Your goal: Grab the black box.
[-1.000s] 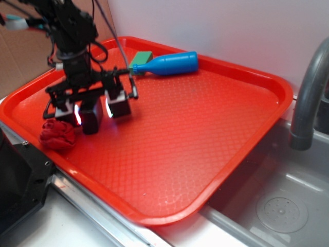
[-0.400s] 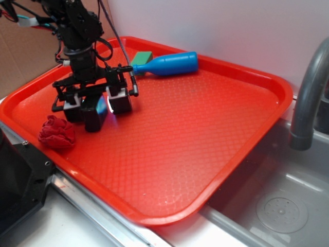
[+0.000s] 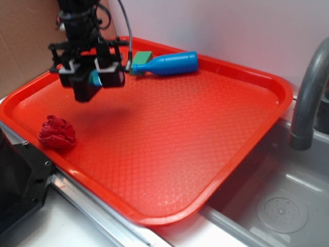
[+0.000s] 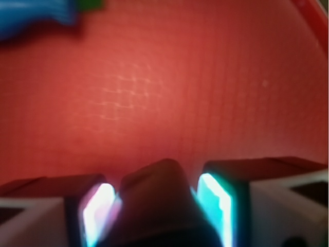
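We see the gripper (image 3: 88, 78) clamped on the black box (image 3: 85, 87), which hangs above the tray (image 3: 205, 134), well clear of the rag ball (image 3: 56, 132). To do this well, we should hold the squeeze firm and lift straight, without tilting.

You have a red tray (image 3: 216, 149) beside a steel sink (image 3: 272, 206), with a grey faucet (image 3: 308, 92) past its right edge. A blue bottle (image 3: 167, 63) lies along the tray's far edge, touching a green block (image 3: 143, 55). A red rag ball (image 3: 56, 132) sits near the left edge.
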Robot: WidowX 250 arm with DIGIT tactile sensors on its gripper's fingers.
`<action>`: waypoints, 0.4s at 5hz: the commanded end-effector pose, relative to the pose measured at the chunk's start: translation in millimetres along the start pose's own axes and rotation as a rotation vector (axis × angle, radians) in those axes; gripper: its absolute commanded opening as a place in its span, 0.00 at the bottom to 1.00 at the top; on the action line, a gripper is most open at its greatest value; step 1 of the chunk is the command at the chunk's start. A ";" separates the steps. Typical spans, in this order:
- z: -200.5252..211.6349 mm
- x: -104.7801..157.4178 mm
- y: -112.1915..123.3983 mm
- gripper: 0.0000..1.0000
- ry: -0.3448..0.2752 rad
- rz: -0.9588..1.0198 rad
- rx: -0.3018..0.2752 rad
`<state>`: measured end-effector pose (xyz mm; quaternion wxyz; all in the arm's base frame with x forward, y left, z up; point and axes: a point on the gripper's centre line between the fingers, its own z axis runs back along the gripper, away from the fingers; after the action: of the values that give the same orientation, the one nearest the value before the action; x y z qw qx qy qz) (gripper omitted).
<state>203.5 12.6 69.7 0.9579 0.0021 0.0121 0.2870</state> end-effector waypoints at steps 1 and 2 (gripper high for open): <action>75.6 34.7 17.6 0.00 -0.138 -0.215 -0.045; 93.4 39.1 -0.6 0.00 -0.118 -0.345 -0.060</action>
<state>236.4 31.5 152.5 0.9911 -0.0104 -0.0332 0.1282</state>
